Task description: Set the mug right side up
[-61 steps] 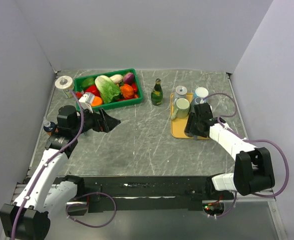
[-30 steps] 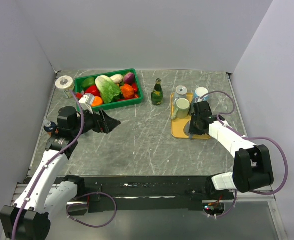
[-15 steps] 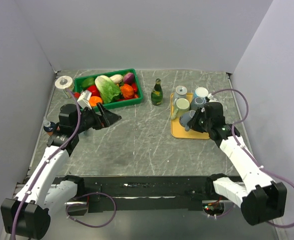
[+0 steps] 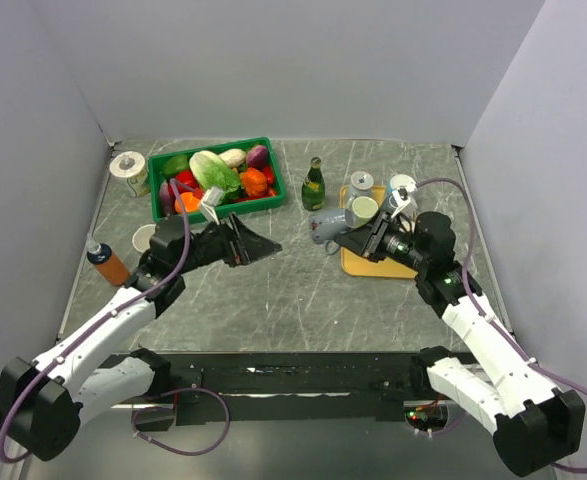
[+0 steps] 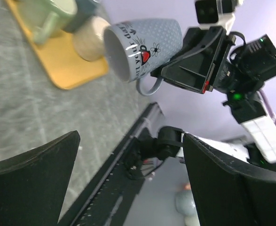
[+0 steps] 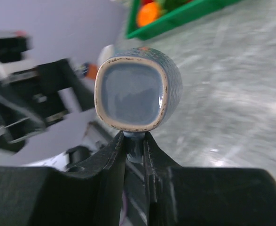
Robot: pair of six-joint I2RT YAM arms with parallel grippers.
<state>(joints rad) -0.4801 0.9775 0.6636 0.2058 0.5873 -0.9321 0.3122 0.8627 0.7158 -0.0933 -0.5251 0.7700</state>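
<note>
Sideways, mug (image 4: 324, 229) aloft, in right claw (image 6: 134, 142)

A grey, marble-veined table (image 4: 293, 295) is carrying the day's clutter. A green crate of vegetables (image 4: 216, 180) is sitting beyond the left claw (image 4: 260, 243), toward the back wall. A pale roll (image 4: 128, 166) is resting just left of that crate, well apart from the claw. A dark green bottle (image 4: 314, 185) is standing upright farther back, between the left claw and the right claw (image 4: 346, 241). A yellow tray (image 4: 358, 266) is lying just right of the right claw's tip. A pale cup (image 4: 144, 239) and an orange bottle (image 4: 106, 266) are standing well left of the left claw.
</note>
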